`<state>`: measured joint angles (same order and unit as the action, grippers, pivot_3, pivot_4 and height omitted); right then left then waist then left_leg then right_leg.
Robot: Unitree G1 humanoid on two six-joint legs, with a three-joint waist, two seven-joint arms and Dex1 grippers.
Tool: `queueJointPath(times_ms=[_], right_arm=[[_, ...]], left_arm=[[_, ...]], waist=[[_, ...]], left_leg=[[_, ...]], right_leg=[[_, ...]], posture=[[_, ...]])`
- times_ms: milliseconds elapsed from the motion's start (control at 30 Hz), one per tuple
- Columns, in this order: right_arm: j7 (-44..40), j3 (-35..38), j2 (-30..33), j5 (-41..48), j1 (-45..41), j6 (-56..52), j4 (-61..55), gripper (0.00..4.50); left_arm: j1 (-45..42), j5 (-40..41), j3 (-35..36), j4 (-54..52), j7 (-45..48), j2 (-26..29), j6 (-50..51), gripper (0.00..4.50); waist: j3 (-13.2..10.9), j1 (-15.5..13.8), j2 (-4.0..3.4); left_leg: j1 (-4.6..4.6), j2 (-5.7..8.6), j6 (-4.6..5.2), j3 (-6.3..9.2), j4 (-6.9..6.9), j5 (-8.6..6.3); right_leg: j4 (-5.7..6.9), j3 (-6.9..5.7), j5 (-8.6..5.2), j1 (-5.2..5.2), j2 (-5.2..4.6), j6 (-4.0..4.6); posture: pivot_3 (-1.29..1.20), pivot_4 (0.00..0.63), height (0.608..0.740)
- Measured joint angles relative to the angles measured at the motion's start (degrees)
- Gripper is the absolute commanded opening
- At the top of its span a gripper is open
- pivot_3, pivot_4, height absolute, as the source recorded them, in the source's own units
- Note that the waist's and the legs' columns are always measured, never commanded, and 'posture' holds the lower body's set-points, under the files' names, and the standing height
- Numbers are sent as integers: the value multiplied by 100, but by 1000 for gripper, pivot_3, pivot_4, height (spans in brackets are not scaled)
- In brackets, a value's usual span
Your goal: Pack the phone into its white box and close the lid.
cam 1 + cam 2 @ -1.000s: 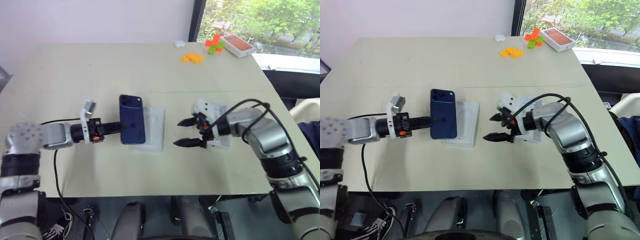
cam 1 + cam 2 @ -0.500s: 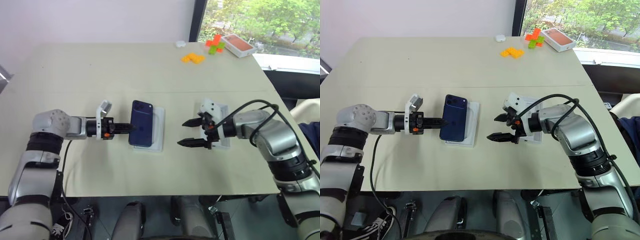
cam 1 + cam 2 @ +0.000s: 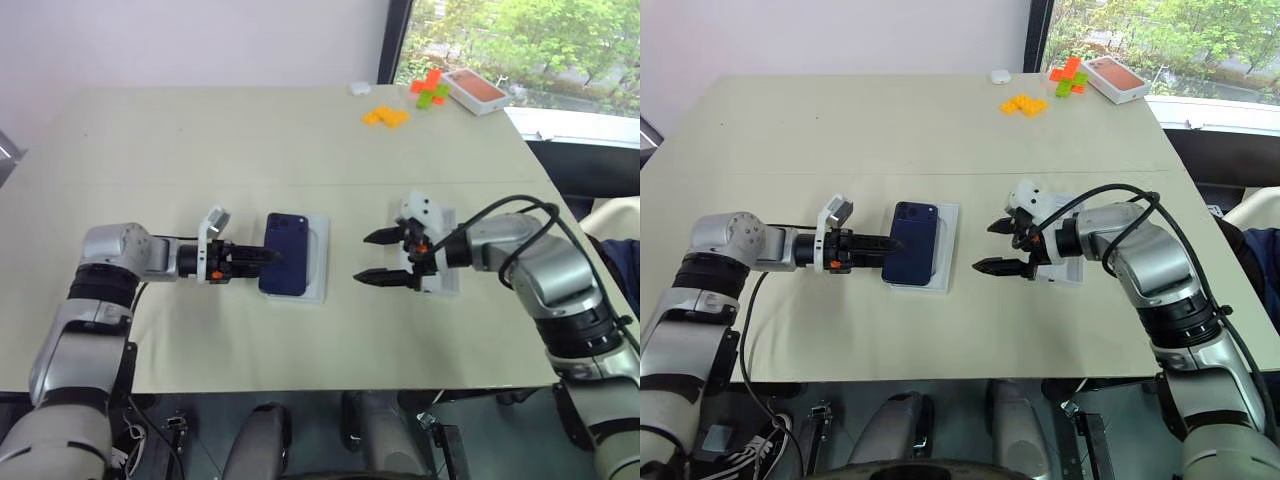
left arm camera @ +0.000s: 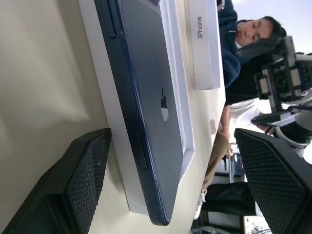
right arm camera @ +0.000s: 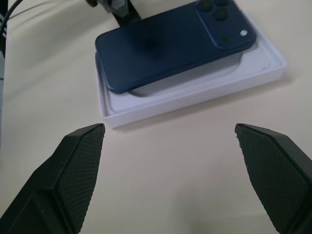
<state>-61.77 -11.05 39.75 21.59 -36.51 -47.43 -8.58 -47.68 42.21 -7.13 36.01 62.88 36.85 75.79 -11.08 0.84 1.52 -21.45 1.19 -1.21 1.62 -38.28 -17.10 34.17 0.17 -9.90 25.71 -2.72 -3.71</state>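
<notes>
The phone point(image 3: 284, 254) is lying back-up on the white box point(image 3: 318, 262), near the middle of the beige bench point(image 3: 300, 140); it is sitting askew, its left long edge overhanging the tray's left wall rather than dropping flat inside, with the camera bump at the far end. The left hand point(image 3: 268, 258) is reaching in level from the left with its black fingers point(image 4: 78, 190) spread wide, one on each side of the phone's near-left edge and clear of it in the left wrist view, so nothing is being gripped. The right hand point(image 3: 381, 257) is hovering to the right of the box, apart from it, pointing toward it with its jaws standing wide and holding nothing; its fingertips point(image 5: 78, 165) are framing the tray and phone in the right wrist view. Just behind the right hand the lid point(image 3: 443, 255) is lying on the bench, partly hidden by the wrist, its white side wall showing printed lettering point(image 4: 202, 34). At the far right corner of the bench, orange blocks point(image 3: 385, 117), a cluster of green and red blocks point(image 3: 428, 90) and an orange-topped box point(image 3: 474, 90) are resting well away from the work, with a small white object point(image 3: 359, 88) nearby.
</notes>
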Motion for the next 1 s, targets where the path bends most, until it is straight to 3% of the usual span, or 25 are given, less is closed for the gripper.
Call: queueJointPath(times_ms=[333,700,1000], right_arm=[[23,-147,-90,-16,-100,115,178,4500],[66,-188,-159,-64,-147,177,283,4500],[65,-220,-263,-129,-240,283,398,4500]], left_arm=[[-1,61,449,-992,-393,-371,652,4350],[109,85,788,-1485,-619,-90,761,4350],[374,125,1116,-1890,-1165,-517,861,4350]], waist=[[0,-7,0],[0,5,0],[0,-10,0]], left_leg=[[-3,1,3,1,-1,-2],[3,-1,2,0,-2,-1],[1,0,2,2,-5,-1]], right_leg=[[2,0,1,0,-11,-2],[7,1,1,0,-6,-1],[7,1,2,-1,-10,0]], posture=[[0,150,740],[0,150,740],[0,150,740]])
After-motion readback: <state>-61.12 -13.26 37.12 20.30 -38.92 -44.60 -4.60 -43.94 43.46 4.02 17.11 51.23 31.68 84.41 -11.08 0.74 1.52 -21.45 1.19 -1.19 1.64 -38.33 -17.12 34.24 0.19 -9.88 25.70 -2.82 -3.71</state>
